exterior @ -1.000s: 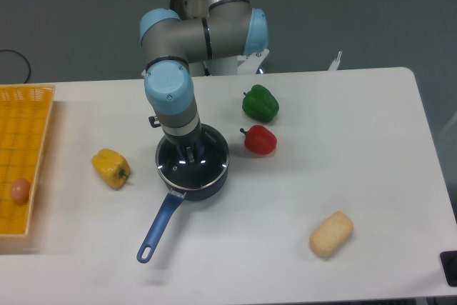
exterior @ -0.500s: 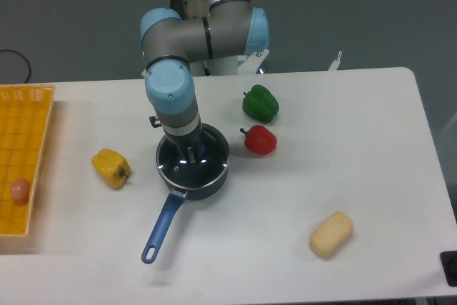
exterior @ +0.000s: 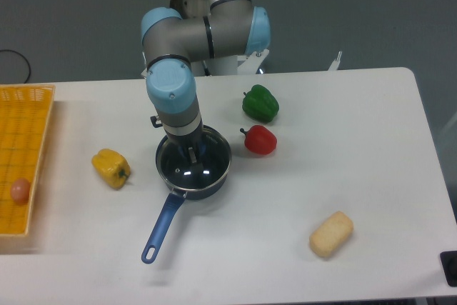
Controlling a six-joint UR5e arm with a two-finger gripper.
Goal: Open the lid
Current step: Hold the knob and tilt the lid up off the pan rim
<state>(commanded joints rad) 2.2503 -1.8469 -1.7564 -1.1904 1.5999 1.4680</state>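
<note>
Robot gripper reaches straight down onto glass lid atop blue saucepan at table centre. Fingers at the knob; can't tell if closed. Lid likely rigid, slippery, breakable w/ some weight; knob is best hold.

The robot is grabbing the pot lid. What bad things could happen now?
The hand sits at the blue knob of the round clear glass lid; a loose hold could let it slip and drop. The dark blue long-handled saucepan might lift or slide along with it. The red bell pepper sits close to the saucepan's right, so a swinging lid could bump it.
</note>
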